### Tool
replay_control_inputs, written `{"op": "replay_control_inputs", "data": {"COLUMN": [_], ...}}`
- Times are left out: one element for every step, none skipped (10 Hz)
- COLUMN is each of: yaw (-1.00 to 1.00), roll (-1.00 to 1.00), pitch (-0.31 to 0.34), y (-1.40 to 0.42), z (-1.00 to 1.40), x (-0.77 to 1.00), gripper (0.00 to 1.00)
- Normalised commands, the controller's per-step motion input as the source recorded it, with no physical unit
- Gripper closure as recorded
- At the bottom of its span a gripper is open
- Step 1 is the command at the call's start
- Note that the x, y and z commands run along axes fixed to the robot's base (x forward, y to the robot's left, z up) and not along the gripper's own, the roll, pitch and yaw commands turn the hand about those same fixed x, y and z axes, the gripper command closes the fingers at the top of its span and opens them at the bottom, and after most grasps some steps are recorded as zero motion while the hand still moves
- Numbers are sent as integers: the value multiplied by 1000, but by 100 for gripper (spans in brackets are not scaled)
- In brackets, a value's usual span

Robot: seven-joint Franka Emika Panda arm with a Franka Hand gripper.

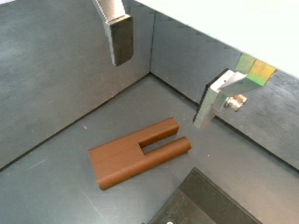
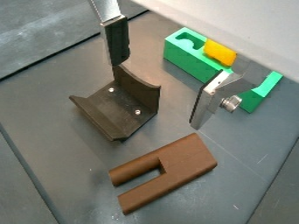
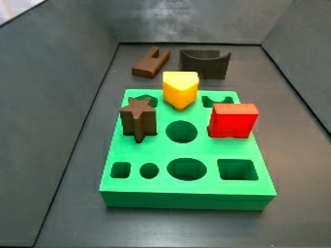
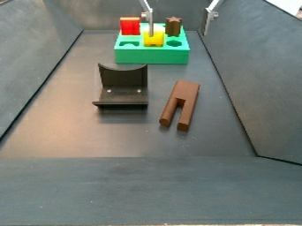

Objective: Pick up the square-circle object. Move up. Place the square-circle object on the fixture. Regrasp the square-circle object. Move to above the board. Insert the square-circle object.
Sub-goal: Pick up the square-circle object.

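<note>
The square-circle object [image 2: 163, 173] is laid flat, its slotted end pointed away from the board [image 4: 153, 48]. The released, empty gripper [image 2: 162, 74] is seen above it; the fixture [image 2: 117, 107] is shown in both wrist views.

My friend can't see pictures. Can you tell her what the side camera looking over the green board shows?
A green board with shaped holes holds a brown star block, a yellow block and a red cube. Behind it lie the brown square-circle object and the dark fixture. No gripper shows.
</note>
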Motion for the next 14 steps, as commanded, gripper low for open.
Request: {"op": "replay_control_inputs", "data": {"yaw": [-140,-234,-329,-366,-369,-351,-131,0,0,0,9,14,0,0], "roll": [97,21,0,0,-43,-119,-209,-211,-210,-219,-107,0,67,57], "pitch": [0,-1,4,36,34,26,0,-74,-81,-80,-69,-51,-20,-23], "y": [-103,-146,0,94,251,331,377,263,203,54,-57,-263,-314,-323], "z": [-1000,-1000,-1000,-1000,-989,-886,-783,-797,-786,-729,-811,-980,-820,-731], "x": [-11,43,271,451,371,97,0,-317,-449,-574,-451,-226,0,17], "gripper": [0,0,0,0,0,0,0,0,0,0,0,0,0,0]}}
